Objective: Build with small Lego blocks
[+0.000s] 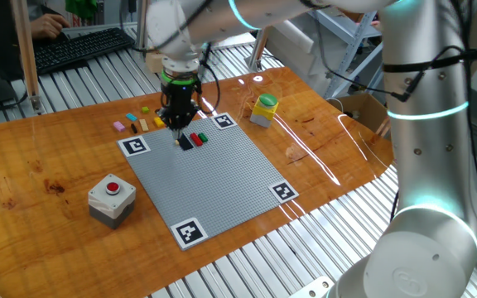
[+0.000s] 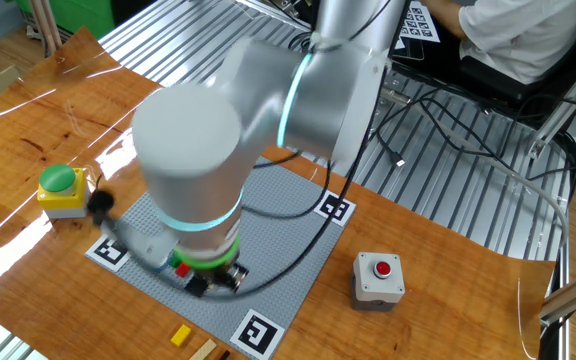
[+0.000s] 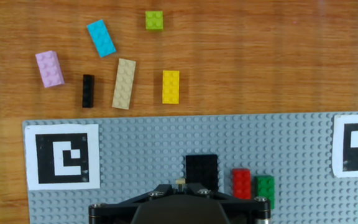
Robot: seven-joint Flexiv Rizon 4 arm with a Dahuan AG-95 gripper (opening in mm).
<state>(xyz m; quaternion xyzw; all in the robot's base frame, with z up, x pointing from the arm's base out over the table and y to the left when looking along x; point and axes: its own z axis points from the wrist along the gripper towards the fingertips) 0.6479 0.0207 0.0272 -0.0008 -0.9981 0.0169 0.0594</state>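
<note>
Several small Lego blocks lie loose on the wood beyond the grey baseplate (image 3: 135,155): pink (image 3: 49,68), blue (image 3: 100,38), lime green (image 3: 154,20), thin black (image 3: 88,91), tan (image 3: 125,83) and yellow (image 3: 171,86). On the plate sit a black block (image 3: 201,172), a red one (image 3: 241,183) and a green one (image 3: 265,186). My gripper (image 3: 180,184) hangs low over the plate just left of the black block (image 1: 185,141). It is shut, and a tiny tan piece shows at its tip. In the other fixed view the arm hides the fingers.
A grey box with a red button (image 1: 111,199) stands near the plate's left corner. A yellow object with a green top (image 1: 264,109) stands past the far corner. Black-and-white markers (image 3: 63,156) sit on the plate's corners. A keyboard (image 1: 81,48) lies behind the table.
</note>
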